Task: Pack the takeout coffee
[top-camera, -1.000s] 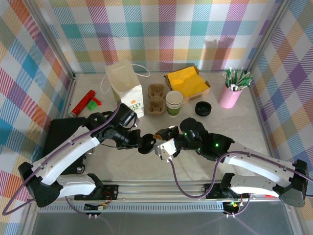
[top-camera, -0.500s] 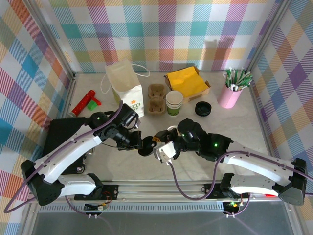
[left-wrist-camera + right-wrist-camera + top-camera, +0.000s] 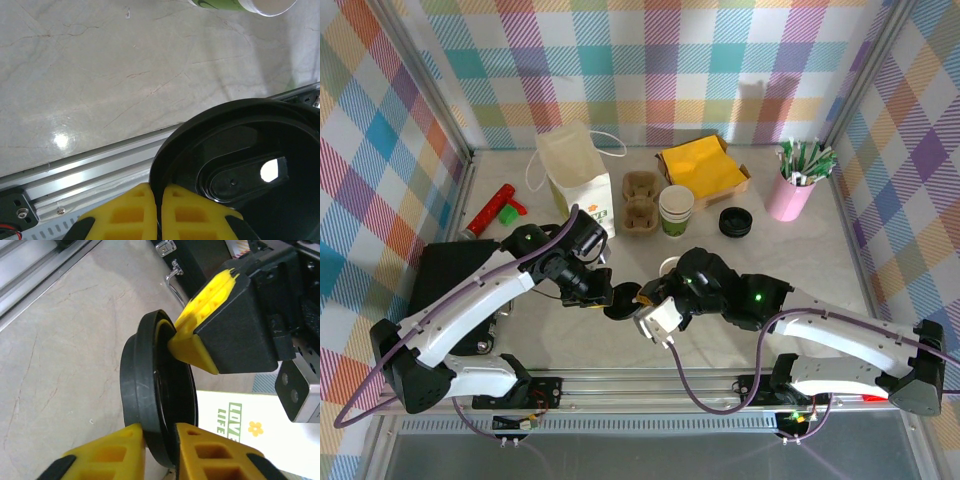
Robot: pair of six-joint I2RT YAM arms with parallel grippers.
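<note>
Plaid walls stand around a pale, marble-like table, and above its near edge the two arms meet. The left gripper (image 3: 159,192) is closed tight on the rim of the black lid (image 3: 235,150), which it holds on edge, off the table. The right gripper (image 3: 159,432) stands narrow across the opposite part of the same rim, one finger outside the wall and one inside, and both seem to touch it. So the lid sits between the two tools, and we judge this as a handover.

The paper cup (image 3: 668,266) of the takeout coffee stands open on the table just behind the right gripper, with no lid on it.

We see some risks. Both tools grip a thin plastic edge, so if one arm pulls before the other lets go, the lid may bend or spring out. If the left gripper releases while the right one has only a shallow bite, the lid can tip and fall onto the table. The right wrist is well above the light cup but could knock it over when coming down.

Much is hard to read. From above, the right arm covers most of the cup; the left wrist view cuts it off at the top edge. How deep the right fingers reach over the rim we cannot tell.
</note>
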